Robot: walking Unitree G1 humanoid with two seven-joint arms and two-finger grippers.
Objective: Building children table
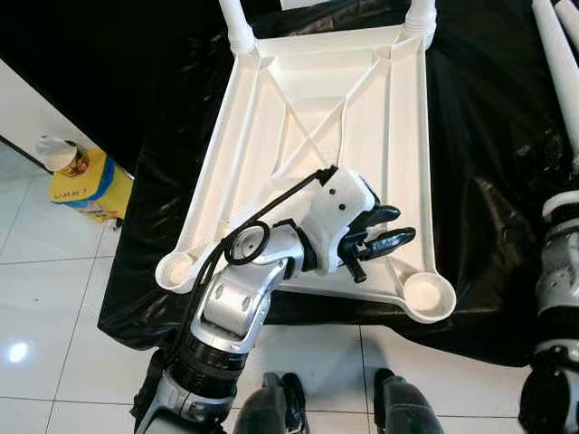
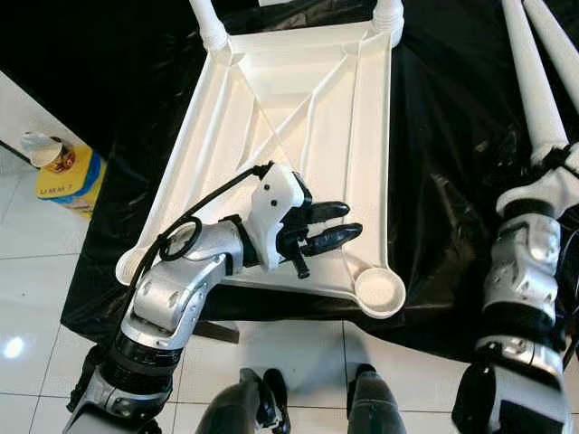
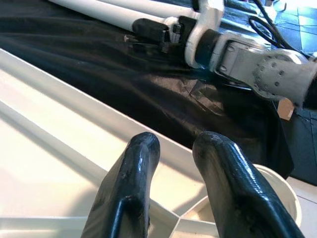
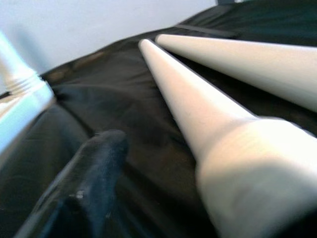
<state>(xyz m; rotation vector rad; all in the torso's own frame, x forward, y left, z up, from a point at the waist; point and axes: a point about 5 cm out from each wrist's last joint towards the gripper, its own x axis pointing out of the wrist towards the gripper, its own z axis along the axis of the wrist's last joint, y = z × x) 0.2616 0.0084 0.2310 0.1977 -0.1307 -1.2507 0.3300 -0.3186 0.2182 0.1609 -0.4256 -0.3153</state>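
We see the white plastic tabletop [image 1: 312, 136] lying upside down on a surface draped in black plastic sheet [image 1: 488, 181], its ribbed underside facing up. Two legs [image 1: 237, 23] stand in its far corner sockets, their upper parts cut off by the frame edge. The two near sockets [image 1: 429, 294] are round cups with nothing in them.

The left end effector [image 1: 387, 231] rests over the tabletop's near right part, just beside the right near socket, its two black fingers [image 3: 131, 183] slightly apart and gripping nothing. The arm hides part of the near rim beneath it.

Two loose white legs [image 2: 534, 81] lie side by side on the black sheet at the right. The right end effector [image 2: 554, 161] is at the near end of one; we see one dark finger [image 4: 89, 168] beside the leg in the blurred wrist view, but we cannot tell whether it is clamped on it.

A yellow and blue container [image 1: 90, 185] stands on the tiled floor [image 1: 54, 298] to the left.
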